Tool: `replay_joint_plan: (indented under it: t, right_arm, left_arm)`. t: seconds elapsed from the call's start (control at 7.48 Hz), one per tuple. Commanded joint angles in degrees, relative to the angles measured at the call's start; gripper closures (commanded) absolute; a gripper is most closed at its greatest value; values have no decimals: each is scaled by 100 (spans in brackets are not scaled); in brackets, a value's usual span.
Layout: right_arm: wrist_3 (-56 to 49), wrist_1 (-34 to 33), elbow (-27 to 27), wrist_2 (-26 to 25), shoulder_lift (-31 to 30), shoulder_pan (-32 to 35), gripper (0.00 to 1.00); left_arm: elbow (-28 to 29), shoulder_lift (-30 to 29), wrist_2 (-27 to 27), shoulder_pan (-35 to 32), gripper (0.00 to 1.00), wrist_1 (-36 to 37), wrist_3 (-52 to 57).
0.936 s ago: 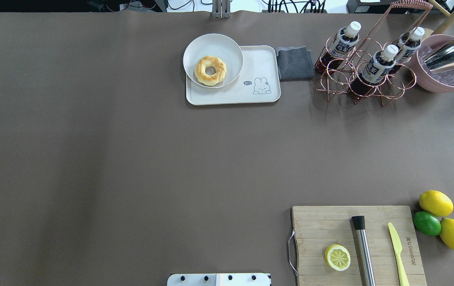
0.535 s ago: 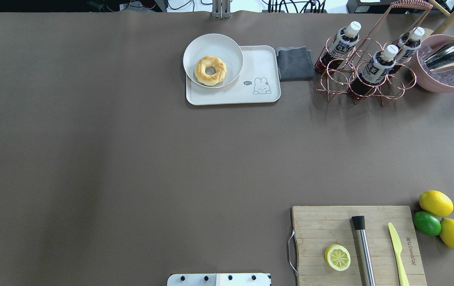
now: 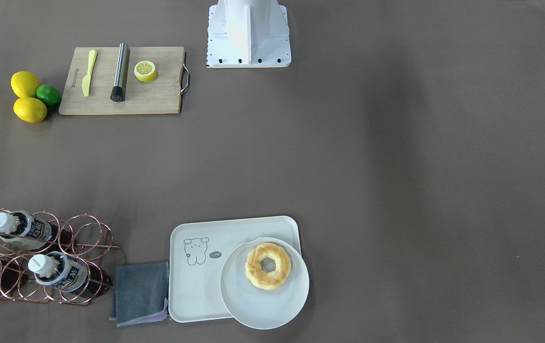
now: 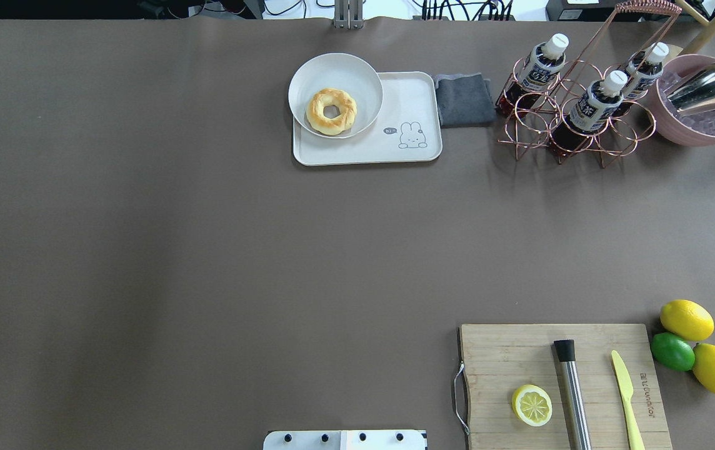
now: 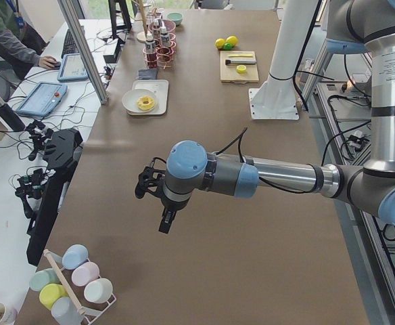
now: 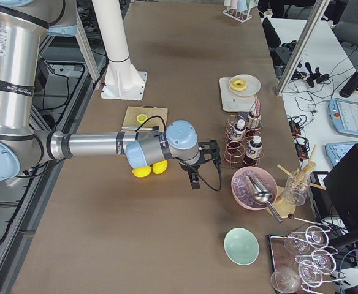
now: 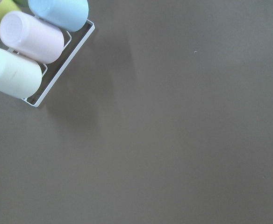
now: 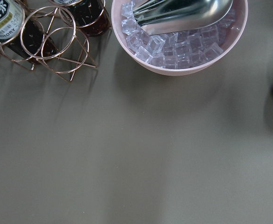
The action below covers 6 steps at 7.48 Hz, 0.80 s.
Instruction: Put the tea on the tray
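1. The tea, one of three like bottles, stands in the copper rack, off the tray; the front-facing view cuts one bottle off
2. A plate hides the tray's corner
3. Left gripper and right gripper show only in side views, above the counter: clenched or released, I cannot tell

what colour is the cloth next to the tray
The cloth is dark grey; clearest in the overhead view.
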Motion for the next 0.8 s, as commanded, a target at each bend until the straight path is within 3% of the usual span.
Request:
replay_joint_plan:
  t: [0.0,0.13,0.4,0.67]
  right_arm:
    - [193,14,24,11,207,-158,0]
    - [725,14,33,-93,556,-456,0]
    - [1308,-39,-71,-873,1277,-1350,0]
    - [2641,-57,-169,-1488,2033,-2028,0]
  left_arm:
    - [56,-215,0,148,1,-158,-5]
    - [47,-215,0,149,1,-167,47]
    - [47,-215,0,175,1,-333,39]
    - [30,-215,0,193,1,-334,22]
